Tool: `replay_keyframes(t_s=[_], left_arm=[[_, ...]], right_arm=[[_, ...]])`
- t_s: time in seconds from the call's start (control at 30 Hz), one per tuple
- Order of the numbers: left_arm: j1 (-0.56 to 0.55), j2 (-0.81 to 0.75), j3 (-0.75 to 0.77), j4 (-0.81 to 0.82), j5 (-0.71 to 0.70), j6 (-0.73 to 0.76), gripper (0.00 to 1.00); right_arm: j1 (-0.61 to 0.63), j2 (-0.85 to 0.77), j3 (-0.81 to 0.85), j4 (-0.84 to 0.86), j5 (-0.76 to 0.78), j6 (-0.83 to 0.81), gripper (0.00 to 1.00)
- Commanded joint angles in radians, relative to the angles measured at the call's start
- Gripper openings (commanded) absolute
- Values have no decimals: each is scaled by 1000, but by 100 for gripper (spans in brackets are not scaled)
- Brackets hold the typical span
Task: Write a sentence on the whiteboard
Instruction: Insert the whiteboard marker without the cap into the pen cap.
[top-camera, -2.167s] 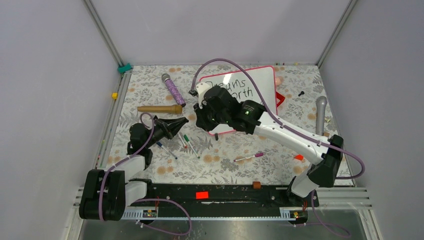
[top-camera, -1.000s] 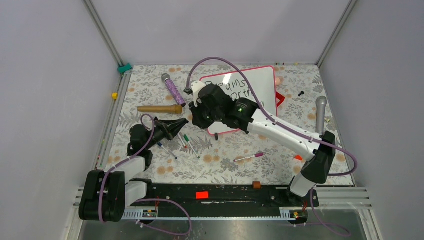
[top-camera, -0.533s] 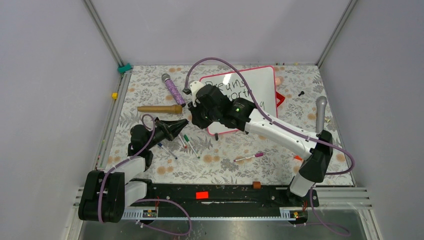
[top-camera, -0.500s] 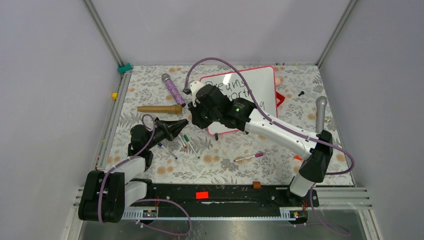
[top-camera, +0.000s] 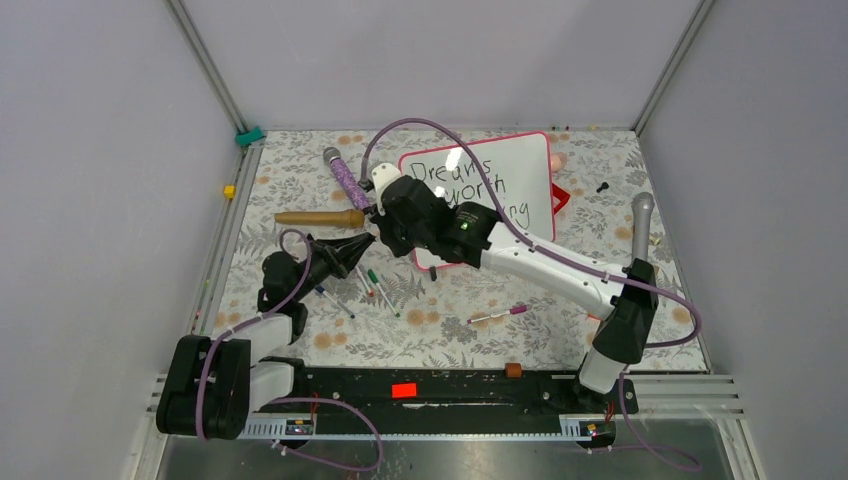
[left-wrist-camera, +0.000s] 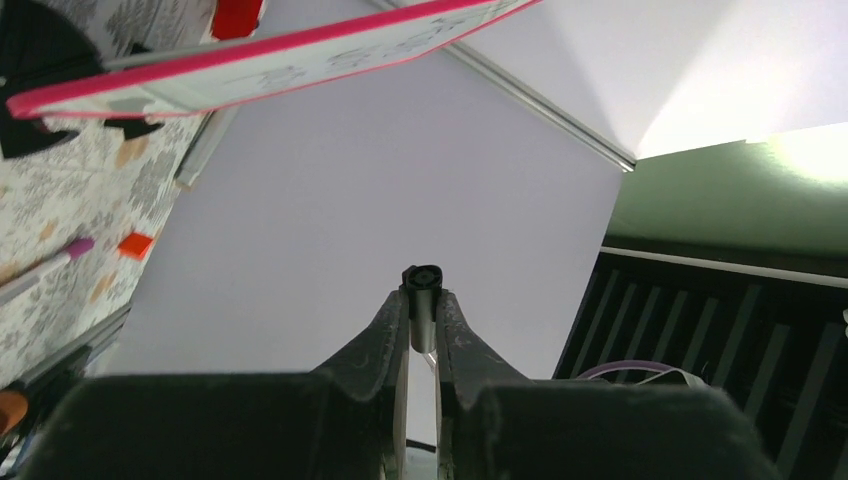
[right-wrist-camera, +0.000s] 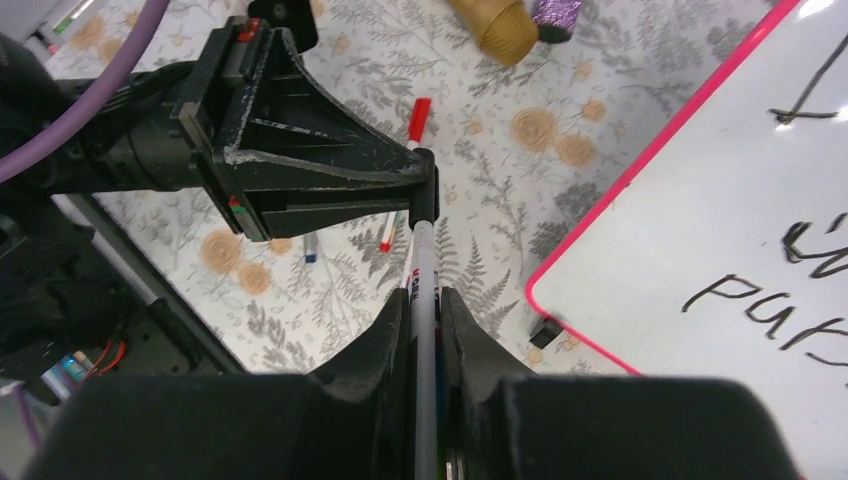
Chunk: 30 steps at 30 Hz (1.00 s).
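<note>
The marker (right-wrist-camera: 424, 262) meets its cap (left-wrist-camera: 421, 277) near the whiteboard (top-camera: 530, 160).
The right gripper (right-wrist-camera: 424, 300) clamps the marker; the left gripper (left-wrist-camera: 421, 298) pinches the cap.

It is a robot lab cell: grey panel walls (top-camera: 100, 150) enclose the bench (top-camera: 300, 180), with a mounting rail (top-camera: 450, 386) at 6 o'clock.

Floral cloth (top-camera: 300, 170): a purple microphone (top-camera: 345, 178) at eleven o'clock, a tan stick (top-camera: 320, 217) beside it at ten, a silver microphone (top-camera: 641, 228) at three, a pink pen (top-camera: 497, 316) at five, loose pens (top-camera: 380, 290) at eight, a teal clip (top-camera: 248, 135) at the far-left corner.
</note>
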Motion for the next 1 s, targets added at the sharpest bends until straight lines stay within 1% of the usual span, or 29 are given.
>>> replay_keyframes(t_s=[0.0,0.13,0.2,0.23,0.27,0.33,0.37,0.47,0.57,0.63,0.77,0.97], left_arm=[[-15,32,28,179,-20,-272,0],[-16,69,87,206,-37,-292,0],[-20,81,108,220,-45,-301,0],[-28,90,115,232,-54,-311,0],[-37,95,119,249,-67,-325,0],[-60,106,124,289,-108,-361,0],[-74,111,128,310,-120,-377,0],[-129,113,140,337,-146,-409,0],[-185,90,138,330,-172,-431,0],[-212,65,133,310,-174,-437,0],[-255,-12,115,226,-182,-422,0],[-314,-125,92,29,-190,-355,0]], right_arm=[[21,13,-19,205,241,-104,0],[66,30,-76,361,304,-205,0],[81,44,-103,441,334,-237,0],[85,48,-141,501,366,-238,0],[86,43,-190,614,382,-234,0],[88,47,-279,838,363,-284,0],[86,67,-273,883,361,-292,0],[74,124,-204,861,350,-259,0],[67,154,-188,891,323,-260,0],[63,171,-172,877,305,-256,0],[61,177,-159,841,271,-219,0],[56,166,-163,774,216,-148,0]])
